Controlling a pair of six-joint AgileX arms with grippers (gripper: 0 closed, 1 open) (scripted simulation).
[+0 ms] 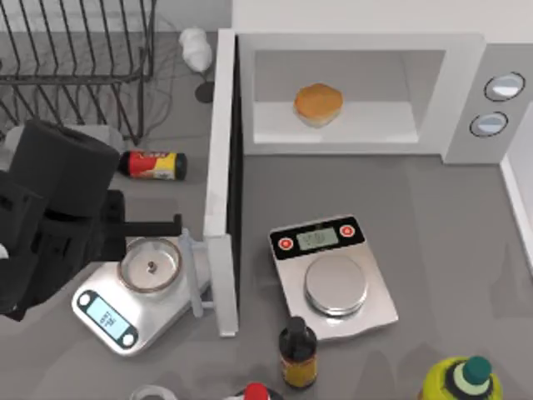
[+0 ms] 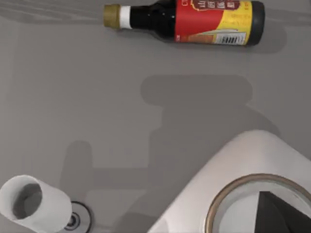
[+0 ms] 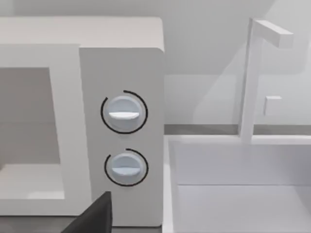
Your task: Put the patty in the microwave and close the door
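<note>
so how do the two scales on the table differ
The left scale sits turned at an angle, its display nearest the table's front edge and a ringed plate on top; the right scale sits squarer, its display toward the microwave, flanked by two red buttons, with a plain plate. Both are silver with round plates.

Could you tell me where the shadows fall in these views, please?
Top view: the left arm's gripper hangs beside the open door, the patty sitting in the evenly lit microwave. Left wrist view: soft grey arm shadows cross the table below the lying bottle. Right wrist view: a faint shadow on the wall behind the white post.
</note>
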